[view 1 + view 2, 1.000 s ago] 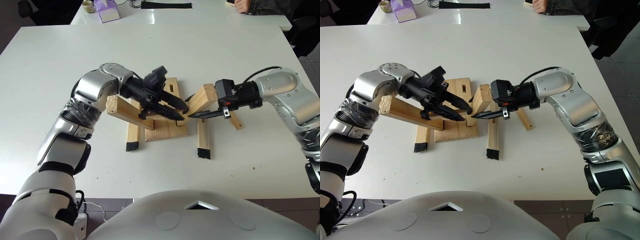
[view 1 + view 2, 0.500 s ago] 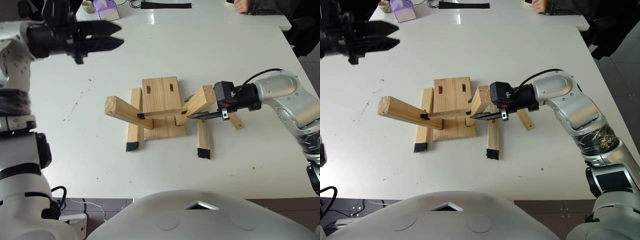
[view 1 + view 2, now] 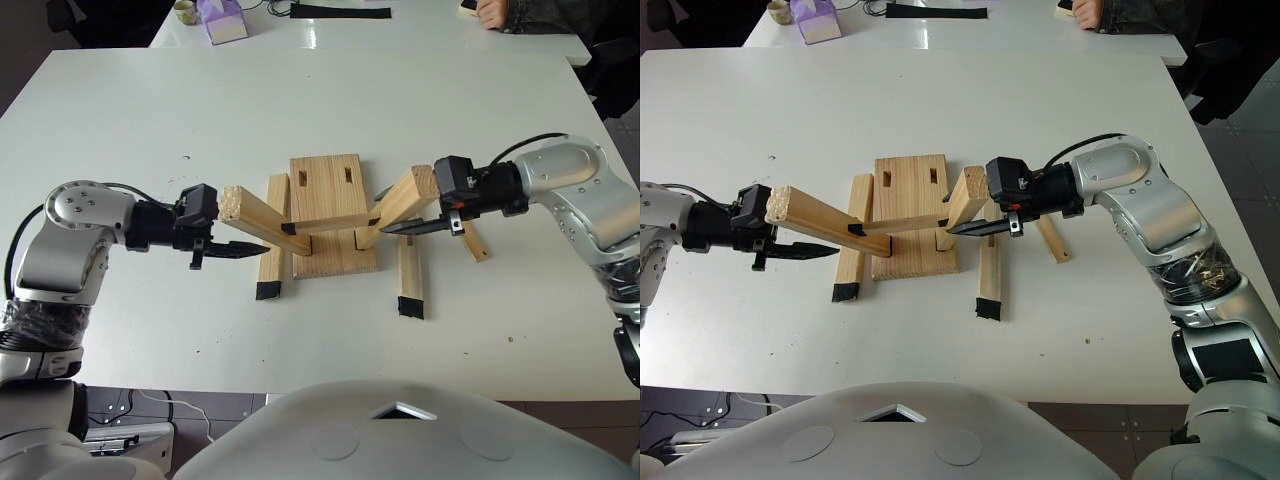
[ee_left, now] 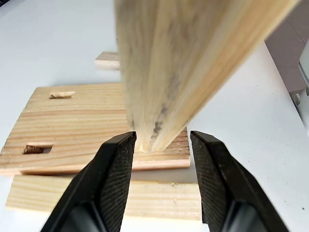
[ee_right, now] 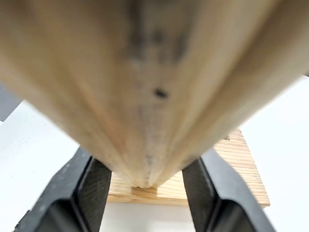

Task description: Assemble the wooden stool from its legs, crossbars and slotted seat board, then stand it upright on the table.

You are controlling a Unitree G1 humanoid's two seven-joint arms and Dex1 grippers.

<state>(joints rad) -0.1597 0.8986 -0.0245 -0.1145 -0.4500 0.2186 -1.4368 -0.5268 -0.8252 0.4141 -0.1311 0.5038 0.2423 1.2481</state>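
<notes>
While the left gripper (image 3: 262, 245) hangs with its fingers (image 4: 116, 164) spread apart, one on each side of the raised end of the left leg (image 3: 255, 210), we see that leg slant down to a thin crossbar (image 3: 335, 224) that runs over the flat seat board (image 3: 322, 180) in the middle of the white table (image 3: 300, 100). The crossbar meets the right leg (image 3: 400, 200), which slants up too, and the right gripper (image 3: 388, 228) holds it between its fingers. A left flat leg (image 3: 270, 270) and a right flat leg (image 3: 406, 280) lie beside the board.
</notes>
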